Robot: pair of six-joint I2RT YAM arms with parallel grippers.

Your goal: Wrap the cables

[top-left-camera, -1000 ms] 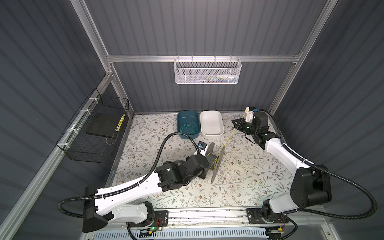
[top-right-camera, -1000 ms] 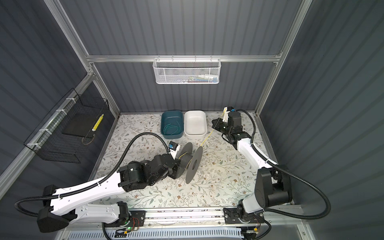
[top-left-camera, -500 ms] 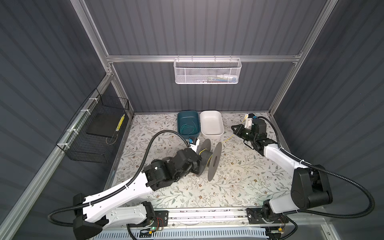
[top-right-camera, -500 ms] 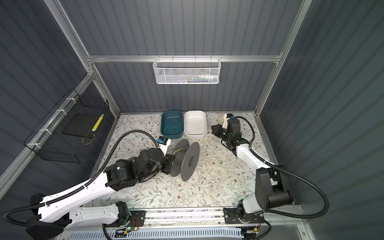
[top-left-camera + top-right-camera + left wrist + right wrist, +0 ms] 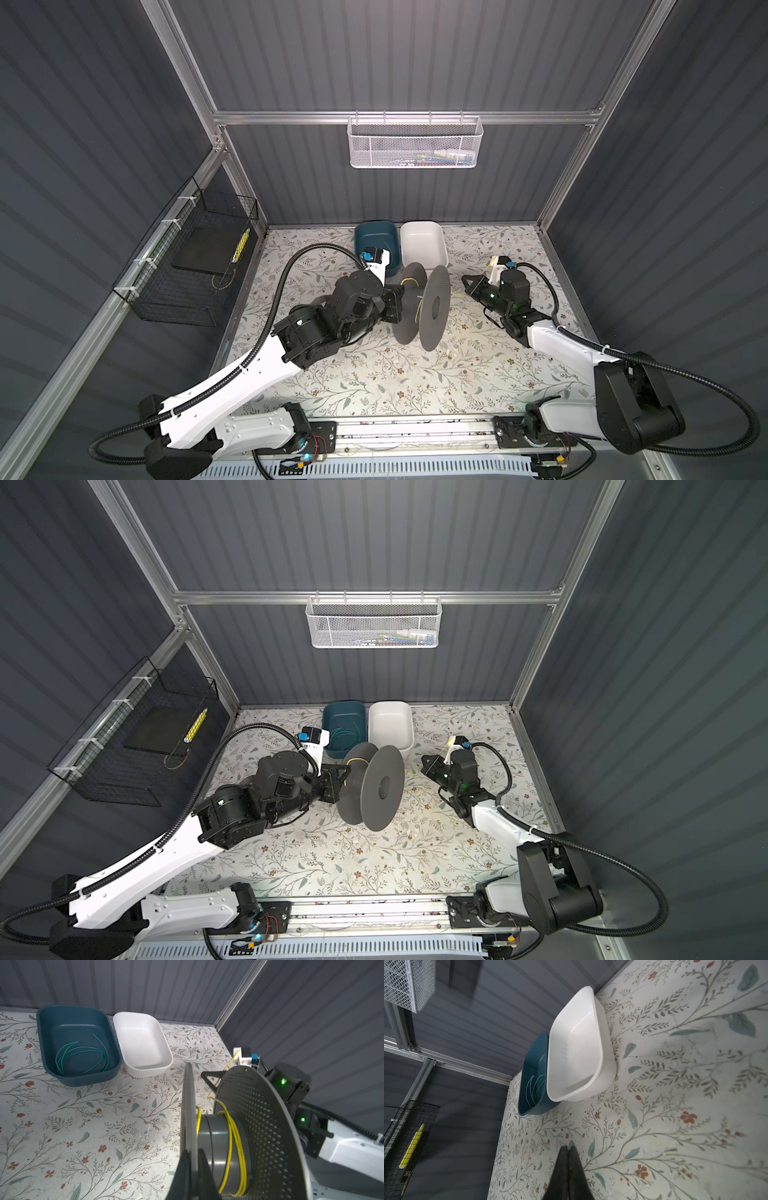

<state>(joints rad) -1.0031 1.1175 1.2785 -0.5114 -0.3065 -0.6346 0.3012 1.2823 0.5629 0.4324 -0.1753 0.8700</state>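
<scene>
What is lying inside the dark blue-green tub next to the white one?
A thin green cable lies in loose loops on the bottom of the tub; nothing else shows there. The tub's near wall hides a strip of the bottom in the left wrist view.

Both top views high overhead, angled down toward the back wall (image 5: pixel 395 62), whole floral table (image 5: pixel 374 374) shared, left wrist close behind the spool (image 5: pixel 259 1126), right wrist rolled sideways, perhaps low, both seeing the white tub (image 5: pixel 143 1043).
</scene>
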